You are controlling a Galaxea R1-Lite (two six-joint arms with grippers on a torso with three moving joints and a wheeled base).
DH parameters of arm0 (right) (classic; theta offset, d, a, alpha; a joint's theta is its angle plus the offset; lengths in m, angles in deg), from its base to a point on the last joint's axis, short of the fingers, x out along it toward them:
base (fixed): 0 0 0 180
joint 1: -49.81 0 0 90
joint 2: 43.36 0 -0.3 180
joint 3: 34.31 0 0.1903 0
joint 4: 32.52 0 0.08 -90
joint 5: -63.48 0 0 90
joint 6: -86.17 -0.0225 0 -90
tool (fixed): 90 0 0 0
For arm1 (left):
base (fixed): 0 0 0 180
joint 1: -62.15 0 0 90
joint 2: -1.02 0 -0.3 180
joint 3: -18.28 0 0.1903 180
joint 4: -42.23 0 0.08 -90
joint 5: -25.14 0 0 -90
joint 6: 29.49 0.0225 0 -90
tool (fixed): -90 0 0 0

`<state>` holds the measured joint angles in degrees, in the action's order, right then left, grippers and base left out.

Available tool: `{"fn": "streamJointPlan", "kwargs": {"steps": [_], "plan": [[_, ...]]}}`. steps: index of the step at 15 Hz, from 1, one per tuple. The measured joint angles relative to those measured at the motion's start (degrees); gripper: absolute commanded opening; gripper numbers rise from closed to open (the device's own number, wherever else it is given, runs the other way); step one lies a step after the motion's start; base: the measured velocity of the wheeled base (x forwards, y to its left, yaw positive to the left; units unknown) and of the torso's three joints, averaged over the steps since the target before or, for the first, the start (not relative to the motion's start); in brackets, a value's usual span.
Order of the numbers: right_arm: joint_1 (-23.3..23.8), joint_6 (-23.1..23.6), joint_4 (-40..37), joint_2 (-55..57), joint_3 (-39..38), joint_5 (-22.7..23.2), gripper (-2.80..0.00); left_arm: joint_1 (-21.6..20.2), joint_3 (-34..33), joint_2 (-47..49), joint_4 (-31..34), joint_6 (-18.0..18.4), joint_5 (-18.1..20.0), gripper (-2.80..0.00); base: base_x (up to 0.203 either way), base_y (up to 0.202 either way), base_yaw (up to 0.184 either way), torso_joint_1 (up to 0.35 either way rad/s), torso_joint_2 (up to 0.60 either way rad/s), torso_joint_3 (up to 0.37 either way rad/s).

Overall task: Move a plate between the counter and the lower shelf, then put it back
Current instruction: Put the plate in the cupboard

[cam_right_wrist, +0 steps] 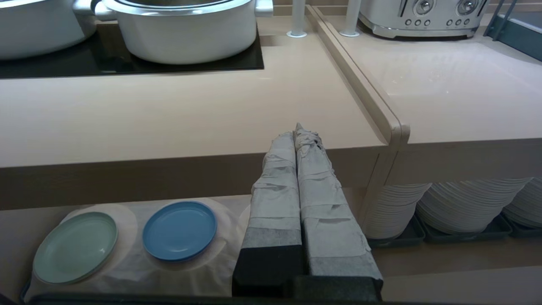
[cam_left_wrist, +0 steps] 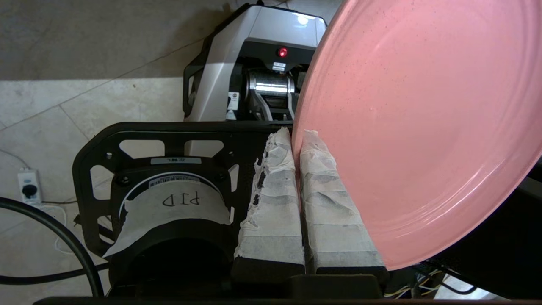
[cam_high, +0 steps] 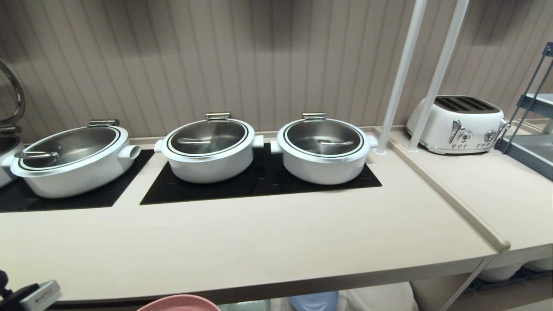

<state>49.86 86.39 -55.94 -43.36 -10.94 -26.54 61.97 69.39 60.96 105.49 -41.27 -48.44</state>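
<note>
My left gripper (cam_left_wrist: 296, 134) is shut on the rim of the pink plate (cam_left_wrist: 423, 127), which stands tilted on edge over the floor and my own base. In the head view only the plate's top edge (cam_high: 179, 303) shows, below the front edge of the beige counter (cam_high: 259, 242). My right gripper (cam_right_wrist: 298, 129) is shut with nothing in it, parked in front of the counter's edge (cam_right_wrist: 169, 178). Below the counter lies the lower shelf with its white cloth (cam_right_wrist: 127, 271).
A blue plate (cam_right_wrist: 179, 230) and a mint-green plate (cam_right_wrist: 75, 247) lie on the cloth. Three lidded white pots (cam_high: 207, 149) stand on black cooktop panels. A white toaster (cam_high: 458, 123) and two white poles (cam_high: 402, 77) are at the right. Stacked white plates (cam_right_wrist: 461, 203) fill the neighbouring compartment.
</note>
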Motion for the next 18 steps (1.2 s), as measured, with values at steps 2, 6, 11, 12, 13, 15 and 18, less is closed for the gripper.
{"fn": "streamJointPlan", "kwargs": {"steps": [2, 6, 11, 12, 13, 15, 18], "plan": [[0.0, 0.0, -0.1, 0.0, 0.0, 0.0, -2.8, 0.0, -0.2, 0.0, 0.0, 0.0, 0.0, -2.8, 0.002, -0.162, -0.001, 0.008, 0.0, 0.005], [0.0, 0.0, 0.0, 0.0, 0.0, 0.0, -2.8, -0.1, -0.2, 0.0, 0.0, 0.0, -0.1, -2.8, 0.0, -0.192, 0.001, 0.002, 0.0, 0.003], [0.0, 0.0, 0.0, 0.0, 0.0, 0.0, -2.8, -0.2, -0.2, -0.1, 0.1, 0.0, -0.1, -2.8, 0.0, -0.193, 0.0, 0.003, 0.0, 0.003], [0.0, 0.0, 0.0, 0.0, 0.0, 0.0, -2.8, -0.2, -0.2, -0.1, 0.1, 0.0, -0.1, -2.8, 0.0, -0.19, -0.002, -0.001, 0.0, 0.005], [0.0, 0.0, 0.0, 0.0, 0.0, 0.0, -2.8, -0.3, -0.2, -0.1, 0.1, 0.0, -0.1, -2.8, 0.0, -0.194, 0.002, 0.002, 0.0, 0.001], [0.0, 0.0, 0.0, 0.0, 0.0, 0.0, -2.8, -0.3, -0.2, -0.1, 0.1, 0.0, -0.1, -2.8, 0.0, -0.188, 0.001, 0.0, 0.0, 0.003], [0.0, 0.0, 0.0, 0.0, 0.0, 0.0, -2.8, -0.2, -0.3, -0.1, 0.2, 0.0, -0.1, -2.8, 0.0, -0.196, 0.002, 0.0, 0.0, 0.002]]}}
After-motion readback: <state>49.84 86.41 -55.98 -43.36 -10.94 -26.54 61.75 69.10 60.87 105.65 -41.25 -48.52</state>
